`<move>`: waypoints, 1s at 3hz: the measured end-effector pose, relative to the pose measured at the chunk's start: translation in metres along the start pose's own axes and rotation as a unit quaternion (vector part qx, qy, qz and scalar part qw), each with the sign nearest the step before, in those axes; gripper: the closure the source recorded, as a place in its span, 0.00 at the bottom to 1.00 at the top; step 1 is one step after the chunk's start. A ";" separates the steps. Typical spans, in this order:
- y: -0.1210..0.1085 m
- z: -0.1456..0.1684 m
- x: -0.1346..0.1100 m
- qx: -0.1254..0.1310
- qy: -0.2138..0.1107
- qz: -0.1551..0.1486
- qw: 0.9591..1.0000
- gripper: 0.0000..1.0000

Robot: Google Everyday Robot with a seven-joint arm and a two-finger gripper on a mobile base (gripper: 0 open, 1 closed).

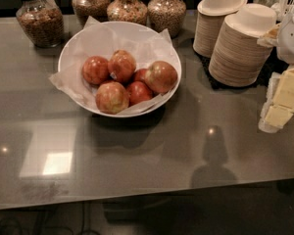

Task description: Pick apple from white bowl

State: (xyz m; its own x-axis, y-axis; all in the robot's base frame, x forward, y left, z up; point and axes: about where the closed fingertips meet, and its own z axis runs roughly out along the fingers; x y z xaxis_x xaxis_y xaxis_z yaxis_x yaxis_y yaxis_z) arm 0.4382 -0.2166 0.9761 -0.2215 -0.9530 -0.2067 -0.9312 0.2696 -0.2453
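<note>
Glossy grey table [137, 170] bearing the white bowl [63, 53], four filled glass jars [39, 21] and two paper-bowl stacks [237, 53]; hand [290, 33] at right edge.

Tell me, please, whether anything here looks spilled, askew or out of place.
Nothing stands out. The apples sit inside the bowl, the jars and paper-bowl stacks stand upright, and the claw hangs at the right edge, clear of the bowl.

Nothing here can be read, no writing, label, brand or number. That goes for the glass jars [128, 6] at twelve o'clock from the white bowl [159, 102] and the stacked paper bowls [241, 48] at three o'clock. The pincer is partly in view at the right edge.
</note>
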 end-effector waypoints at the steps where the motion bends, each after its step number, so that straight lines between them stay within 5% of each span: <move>1: -0.003 0.003 -0.007 0.007 -0.009 -0.005 1.000 0.00; 3: -0.020 0.040 -0.050 0.003 -0.072 -0.031 0.997 0.00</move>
State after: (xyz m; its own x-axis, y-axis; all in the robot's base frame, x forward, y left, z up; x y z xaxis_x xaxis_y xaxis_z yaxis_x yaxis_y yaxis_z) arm 0.4795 -0.1686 0.9532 -0.1185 -0.9382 -0.3250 -0.9400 0.2115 -0.2678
